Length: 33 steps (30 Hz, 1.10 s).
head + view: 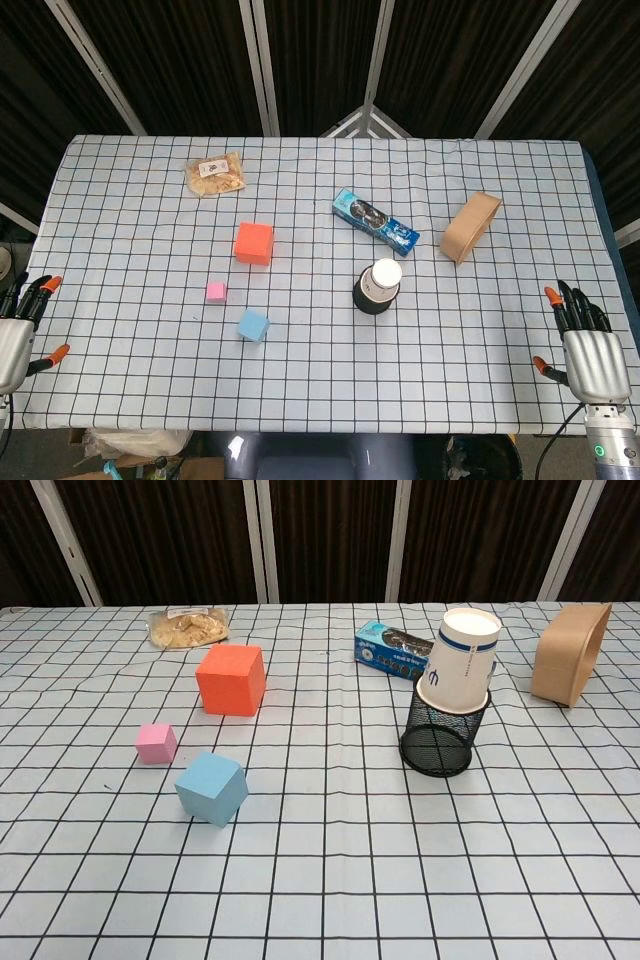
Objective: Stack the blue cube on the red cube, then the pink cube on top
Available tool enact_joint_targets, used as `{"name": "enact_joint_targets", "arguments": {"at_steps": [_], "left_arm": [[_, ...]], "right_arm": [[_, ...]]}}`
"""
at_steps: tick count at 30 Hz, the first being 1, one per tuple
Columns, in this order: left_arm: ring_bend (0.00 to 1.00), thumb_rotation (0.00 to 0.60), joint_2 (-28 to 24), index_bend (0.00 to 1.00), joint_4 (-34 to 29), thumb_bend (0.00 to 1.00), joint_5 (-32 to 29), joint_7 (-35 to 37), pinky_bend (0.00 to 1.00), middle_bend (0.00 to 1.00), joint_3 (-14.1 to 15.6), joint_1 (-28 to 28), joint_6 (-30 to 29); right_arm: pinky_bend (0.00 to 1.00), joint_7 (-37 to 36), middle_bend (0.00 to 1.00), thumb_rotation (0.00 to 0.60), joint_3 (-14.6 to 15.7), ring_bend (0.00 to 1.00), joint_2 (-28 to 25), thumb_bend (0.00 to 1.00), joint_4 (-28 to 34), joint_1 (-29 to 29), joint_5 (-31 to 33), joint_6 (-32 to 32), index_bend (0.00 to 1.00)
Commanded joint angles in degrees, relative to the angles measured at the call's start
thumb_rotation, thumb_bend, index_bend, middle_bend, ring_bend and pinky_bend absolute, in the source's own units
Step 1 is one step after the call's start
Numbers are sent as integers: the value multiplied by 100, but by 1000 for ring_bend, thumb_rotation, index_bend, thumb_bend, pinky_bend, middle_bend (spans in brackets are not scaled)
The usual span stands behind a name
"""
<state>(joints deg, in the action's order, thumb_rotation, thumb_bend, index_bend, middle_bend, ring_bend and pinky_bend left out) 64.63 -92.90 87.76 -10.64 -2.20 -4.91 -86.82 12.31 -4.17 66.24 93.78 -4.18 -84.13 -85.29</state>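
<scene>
A: Blue cube (211, 788) first. It's sitting loose toward the desk's (500, 340) near edge, left of centre, turned a bit off the grid lines. Looking like light foam or painted wood, stiff enough, matte, so probably not slipping. I'd be pinching two opposite flat faces, from above.

B: And the base?

A: Red cube (231, 679), bigger, sitting flat further back, well apart from the blue one. Wide top, so it's giving a forgiving landing. Pink cube (156, 743) is the smallest, lying between them and slightly left; likely needing a fingertip pinch.

B: Hands?

A: Left hand (18, 325) is hovering at the near-left corner, right hand (590, 350) at the near-right corner. Both are holding nothing, fingers (568, 300) apart.

B: Clutter?

A: Paper cup (460, 673) leaning in a mesh holder (440, 738), right of centre.
</scene>
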Motion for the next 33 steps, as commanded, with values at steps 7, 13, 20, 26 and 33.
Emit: {"name": "enact_joint_targets", "arguments": {"at_steps": [7, 13, 20, 26, 33], "left_arm": [[0, 600, -9, 94, -36, 116, 121, 37, 149, 109, 29, 15, -96], [0, 600, -19, 94, -24, 116, 166, 109, 149, 108, 42, 27, -131], [0, 600, -27, 90, 3, 116, 203, 199, 149, 108, 73, 3, -77], [0, 600, 12, 88, 79, 116, 169, 262, 149, 105, 57, -34, -13], [0, 600, 75, 86, 115, 116, 216, 203, 149, 104, 76, -82, 44]], "right_arm": [[172, 70, 0, 600, 31, 57, -12, 108, 28, 3, 1, 31, 0], [172, 30, 0, 600, 40, 57, -36, 108, 49, 32, -40, -27, 0], [172, 15, 0, 600, 84, 57, -63, 108, 72, 41, -67, 7, 0], [172, -34, 0, 600, 64, 51, -63, 108, 53, 31, -41, 28, 0], [172, -105, 0, 600, 67, 51, -82, 108, 47, 39, -61, 16, 0]]}}
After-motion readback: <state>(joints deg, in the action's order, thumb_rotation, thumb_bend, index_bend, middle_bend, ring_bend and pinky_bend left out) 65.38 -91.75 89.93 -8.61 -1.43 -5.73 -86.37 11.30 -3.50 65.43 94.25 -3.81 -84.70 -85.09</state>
